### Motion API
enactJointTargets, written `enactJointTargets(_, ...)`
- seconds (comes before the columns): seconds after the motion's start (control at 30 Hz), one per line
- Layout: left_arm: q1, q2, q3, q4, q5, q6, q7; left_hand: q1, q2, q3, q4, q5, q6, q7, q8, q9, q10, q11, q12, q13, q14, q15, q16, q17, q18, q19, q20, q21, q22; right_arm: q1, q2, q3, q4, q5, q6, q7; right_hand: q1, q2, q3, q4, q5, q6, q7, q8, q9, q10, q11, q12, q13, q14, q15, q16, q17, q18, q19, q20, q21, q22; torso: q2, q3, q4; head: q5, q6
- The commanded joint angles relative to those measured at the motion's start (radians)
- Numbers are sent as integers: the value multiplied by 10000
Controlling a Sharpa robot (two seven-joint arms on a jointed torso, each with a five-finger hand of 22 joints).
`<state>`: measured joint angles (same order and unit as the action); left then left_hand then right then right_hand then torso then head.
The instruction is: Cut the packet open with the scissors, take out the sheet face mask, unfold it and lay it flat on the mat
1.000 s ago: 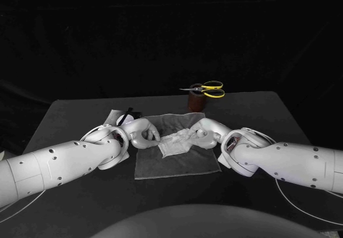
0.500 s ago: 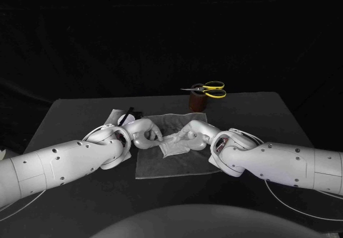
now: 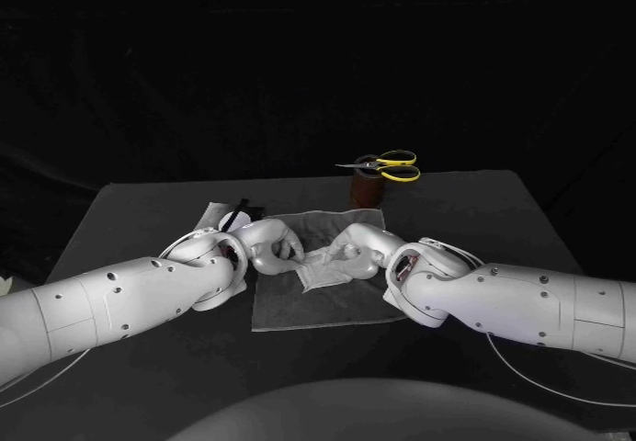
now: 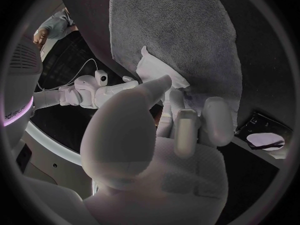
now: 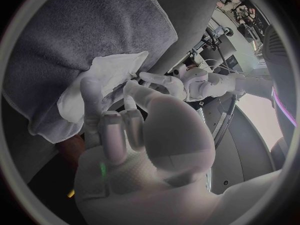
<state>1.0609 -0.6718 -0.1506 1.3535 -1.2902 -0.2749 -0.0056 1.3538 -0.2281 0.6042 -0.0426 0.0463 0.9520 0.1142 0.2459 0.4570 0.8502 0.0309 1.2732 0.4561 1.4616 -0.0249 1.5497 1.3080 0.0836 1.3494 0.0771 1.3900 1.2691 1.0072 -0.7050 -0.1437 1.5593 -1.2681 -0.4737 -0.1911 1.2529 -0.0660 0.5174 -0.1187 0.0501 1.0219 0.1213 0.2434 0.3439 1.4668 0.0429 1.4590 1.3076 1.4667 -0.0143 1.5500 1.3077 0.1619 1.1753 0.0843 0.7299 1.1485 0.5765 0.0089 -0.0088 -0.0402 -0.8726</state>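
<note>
2 hands meet over the middle of 1 grey mat (image 3: pixel 324 308) on the black bench (image 3: pixel 504 220). The left hand (image 3: pixel 272 246) and the right hand (image 3: pixel 356 253) each pinch an edge of 1 crumpled white sheet face mask (image 3: pixel 323 268), which sags between them onto the mat. 1 pair of yellow-handled scissors (image 3: pixel 384 165) lies atop 1 brown holder (image 3: pixel 366 190) at the mat's 12 o'clock, well apart from both hands. 1 packet (image 3: pixel 216 216) lies at the mat's 10 o'clock, partly hidden behind the left arm.
</note>
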Motion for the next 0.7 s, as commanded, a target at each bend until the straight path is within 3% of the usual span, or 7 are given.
enactJointTargets(0.03,-3,125,4,-102,-365,403,-459,-17,-75,-83,14,17,-6,8,-43,1,117,4,86,98,368,-2,64,1153,-89,78,-16,50,35,-5,41,3,-31,-161,107,-119,-94,10,11,19,27,60,-10,-40,4,621,-45,48,1805,802,-78,32,2012,-11,73,29,53,10,5,-5,-8,1,0)
enactJointTargets(0.33,-5,299,5,-291,-514,460,-608,25,-16,-196,35,18,289,-48,68,70,463,-31,297,651,434,-18,78,1278,-103,140,-15,98,108,-5,90,3,-91,-164,154,-152,-128,-9,-6,22,26,50,-7,-54,1,626,-42,58,1814,808,-78,35,2025,-12,78,26,55,15,2,-13,4,-33,0)
enactJointTargets(0.7,-5,251,6,-282,-609,518,-522,312,268,-78,-49,20,950,-177,391,224,795,-144,511,1301,496,-111,86,1402,-103,153,-79,111,125,-5,95,3,-145,-164,208,-169,-140,-11,-11,26,25,53,-7,-56,1,624,-42,54,1810,806,-78,34,2019,-9,71,26,39,7,3,-17,9,-41,0)
